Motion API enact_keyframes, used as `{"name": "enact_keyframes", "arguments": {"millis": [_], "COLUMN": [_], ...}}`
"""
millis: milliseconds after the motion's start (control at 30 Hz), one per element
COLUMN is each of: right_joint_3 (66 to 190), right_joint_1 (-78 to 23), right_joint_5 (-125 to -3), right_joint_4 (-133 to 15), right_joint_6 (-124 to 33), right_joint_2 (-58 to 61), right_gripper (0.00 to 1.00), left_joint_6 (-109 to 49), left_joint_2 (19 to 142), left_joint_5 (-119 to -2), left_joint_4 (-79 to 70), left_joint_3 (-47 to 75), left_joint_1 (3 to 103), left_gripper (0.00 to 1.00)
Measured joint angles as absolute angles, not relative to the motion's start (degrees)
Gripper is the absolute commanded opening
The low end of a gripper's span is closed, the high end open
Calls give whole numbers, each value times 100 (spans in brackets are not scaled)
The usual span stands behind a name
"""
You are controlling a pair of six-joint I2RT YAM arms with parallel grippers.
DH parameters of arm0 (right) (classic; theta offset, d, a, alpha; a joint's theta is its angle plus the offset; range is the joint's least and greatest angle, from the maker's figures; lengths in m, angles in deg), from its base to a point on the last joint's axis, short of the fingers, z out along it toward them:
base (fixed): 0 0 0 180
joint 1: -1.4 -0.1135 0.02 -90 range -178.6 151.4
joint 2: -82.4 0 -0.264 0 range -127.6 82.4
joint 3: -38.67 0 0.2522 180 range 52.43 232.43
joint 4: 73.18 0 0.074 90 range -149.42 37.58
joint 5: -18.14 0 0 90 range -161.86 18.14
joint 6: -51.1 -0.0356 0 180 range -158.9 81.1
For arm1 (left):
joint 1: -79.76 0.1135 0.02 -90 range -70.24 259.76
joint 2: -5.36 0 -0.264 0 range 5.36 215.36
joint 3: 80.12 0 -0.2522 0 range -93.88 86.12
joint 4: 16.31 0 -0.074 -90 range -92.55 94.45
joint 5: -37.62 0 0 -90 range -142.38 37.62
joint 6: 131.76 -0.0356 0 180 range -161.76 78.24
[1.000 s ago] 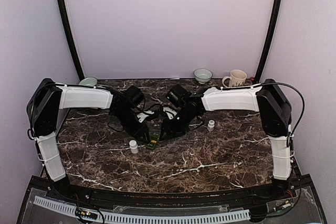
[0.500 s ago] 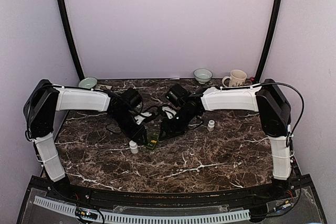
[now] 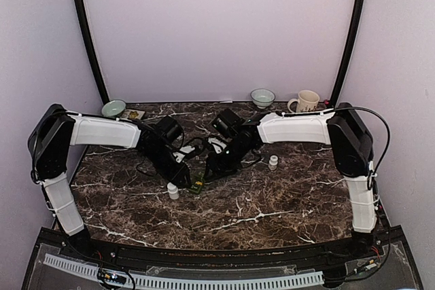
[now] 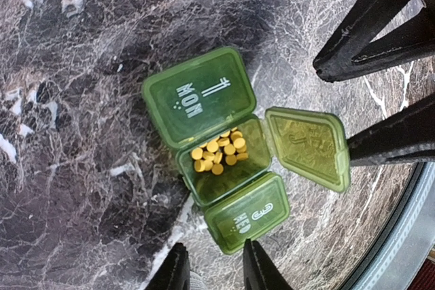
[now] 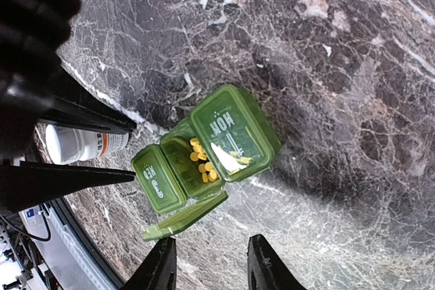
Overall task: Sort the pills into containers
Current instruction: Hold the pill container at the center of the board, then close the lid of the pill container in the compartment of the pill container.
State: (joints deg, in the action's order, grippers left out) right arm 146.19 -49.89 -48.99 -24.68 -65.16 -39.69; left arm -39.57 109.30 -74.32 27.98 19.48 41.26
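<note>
Overhead, both arms reach in to the middle of the marble table, the left gripper and right gripper meeting over the green pill box. One white bottle stands just beside the box; a second bottle stands well apart to the right.

From the left wrist, the left gripper hangs open and empty above the pill box. Its middle lid is flipped out, and yellow pills lie in that compartment. The MON and WED lids are shut, so their contents cannot be told.

From the right wrist, the right gripper is likewise spread, holding nothing, near the pill box, with the white bottle beside it.

By my reading, one compartment is filled; closing it, and perhaps filling the others, remains.
</note>
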Motion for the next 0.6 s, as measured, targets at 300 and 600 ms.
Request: {"name": "enact_keyframes", "arguments": {"millis": [300,600], "right_joint_3": [14787,15029], "right_joint_1": [-4989,-4989], "right_joint_5": [-4903,-4925], "right_joint_4": [-2465,-2404], "right_joint_6": [-6586,-6602], "right_joint_2": [-4049,-4277], "right_gripper": [36,36], "left_joint_6": [-3773,-3649], "left_joint_2": [10926,10843], "left_joint_5": [-7392,-7331], "left_joint_4": [2570,2400], "left_joint_3": [2093,2191], "left_joint_1": [4121,4121], "left_gripper": [31,31]}}
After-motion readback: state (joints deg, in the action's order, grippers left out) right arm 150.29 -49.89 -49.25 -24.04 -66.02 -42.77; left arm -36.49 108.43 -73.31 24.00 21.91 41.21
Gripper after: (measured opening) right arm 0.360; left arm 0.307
